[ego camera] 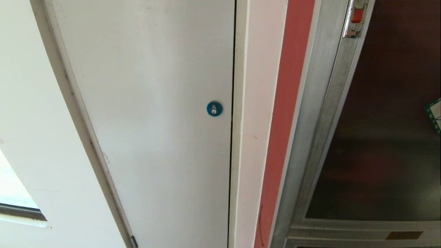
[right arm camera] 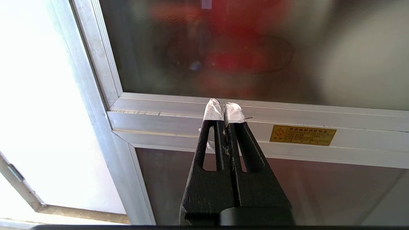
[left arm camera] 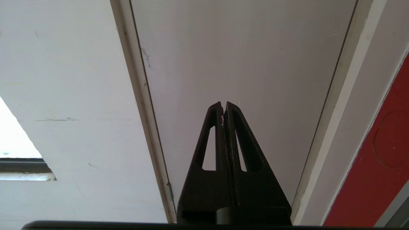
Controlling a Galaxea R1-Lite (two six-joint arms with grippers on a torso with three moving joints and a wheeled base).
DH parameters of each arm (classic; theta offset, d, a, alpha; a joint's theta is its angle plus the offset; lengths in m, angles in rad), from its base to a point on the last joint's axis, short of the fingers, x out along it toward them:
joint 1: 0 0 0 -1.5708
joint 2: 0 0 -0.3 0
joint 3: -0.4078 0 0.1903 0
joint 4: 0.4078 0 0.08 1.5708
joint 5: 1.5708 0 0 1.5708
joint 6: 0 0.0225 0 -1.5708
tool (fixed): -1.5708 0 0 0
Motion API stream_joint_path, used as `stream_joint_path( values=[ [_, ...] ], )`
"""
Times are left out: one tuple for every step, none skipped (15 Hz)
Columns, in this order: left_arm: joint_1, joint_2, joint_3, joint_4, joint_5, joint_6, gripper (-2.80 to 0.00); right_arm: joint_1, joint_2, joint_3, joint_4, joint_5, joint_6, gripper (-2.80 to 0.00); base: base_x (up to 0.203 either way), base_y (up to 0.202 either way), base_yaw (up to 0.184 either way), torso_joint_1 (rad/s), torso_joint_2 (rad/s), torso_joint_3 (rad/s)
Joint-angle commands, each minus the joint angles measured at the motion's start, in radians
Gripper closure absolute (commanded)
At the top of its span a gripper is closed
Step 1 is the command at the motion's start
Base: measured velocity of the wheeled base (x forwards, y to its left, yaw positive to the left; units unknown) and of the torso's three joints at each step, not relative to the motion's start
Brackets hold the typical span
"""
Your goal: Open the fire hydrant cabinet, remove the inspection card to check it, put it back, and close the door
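The fire hydrant cabinet (ego camera: 311,144) stands at the right of the head view, silver-framed. Its door (ego camera: 386,137) of dark glass is closed, with a metal latch with a red tab (ego camera: 356,17) at the top and the edge of a green-bordered sticker (ego camera: 434,115) at the right. No arm shows in the head view. My right gripper (right arm camera: 223,107) is shut and empty, its white-wrapped tips held before the cabinet's silver crossbar (right arm camera: 179,118), short of it; red shapes (right arm camera: 243,54) blur behind the glass. Shut and empty too, my left gripper (left arm camera: 223,104) faces a white door. The inspection card is out of view.
A plain white door (ego camera: 155,113) with a blue round lock (ego camera: 214,108) fills the left and middle of the head view. A red wall strip (ego camera: 286,120) separates it from the cabinet. A yellow label (right arm camera: 302,135) sits on the crossbar above a lower dark panel (right arm camera: 319,191).
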Motion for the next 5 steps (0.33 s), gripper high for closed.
stream_joint_path(
  values=[
    [0.000,0.001,0.028,-0.001,0.000,0.000,0.00,0.000,0.001,0.000,0.000,0.000,0.001,0.00,0.000,0.000,0.000,0.000,0.00,0.000],
    [0.000,0.001,0.028,-0.001,0.000,0.000,0.00,0.000,-0.001,0.000,0.000,0.000,0.001,0.00,0.000,0.000,0.000,0.000,0.00,0.000],
    [0.000,0.001,0.028,-0.001,0.000,0.000,0.00,0.000,-0.001,0.000,0.000,-0.001,0.003,0.00,0.000,0.000,0.000,0.000,0.00,0.000],
    [0.001,0.001,0.028,-0.001,0.000,0.000,0.00,0.000,-0.001,0.000,0.000,-0.001,0.003,0.00,0.000,0.000,0.000,0.000,0.00,0.000],
    [0.000,0.001,0.028,-0.001,0.000,0.000,0.00,0.000,-0.001,0.000,0.000,-0.001,0.003,0.00,0.000,0.000,0.000,0.000,0.00,0.000]
  ],
)
